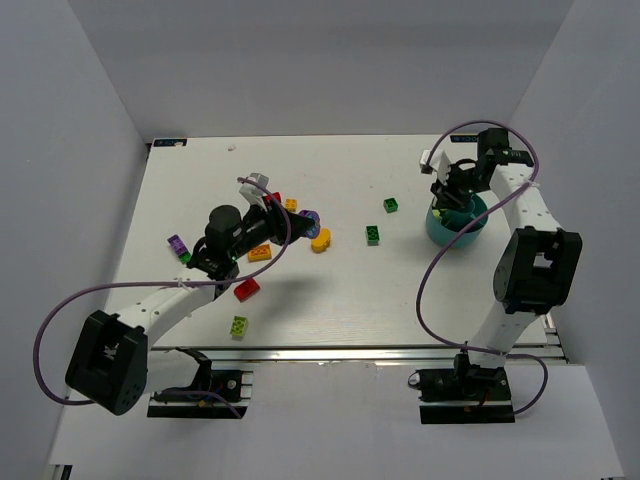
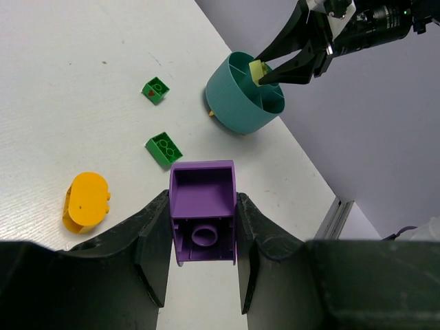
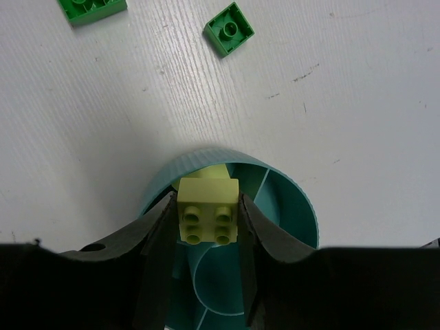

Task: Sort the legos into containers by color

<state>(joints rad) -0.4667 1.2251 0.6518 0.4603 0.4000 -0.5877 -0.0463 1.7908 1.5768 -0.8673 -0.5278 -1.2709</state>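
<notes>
Grips with the left end effector, fingers closed in on its sides, a purple brick, hollow underside turned to the wrist camera, over the table near an orange-yellow oval piece, and pinches with the right end effector a squarish lime brick, four studs facing the camera, just over the teal bowl.

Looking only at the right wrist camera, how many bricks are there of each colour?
Lime bricks: 2
Green bricks: 2
Total: 4
</notes>
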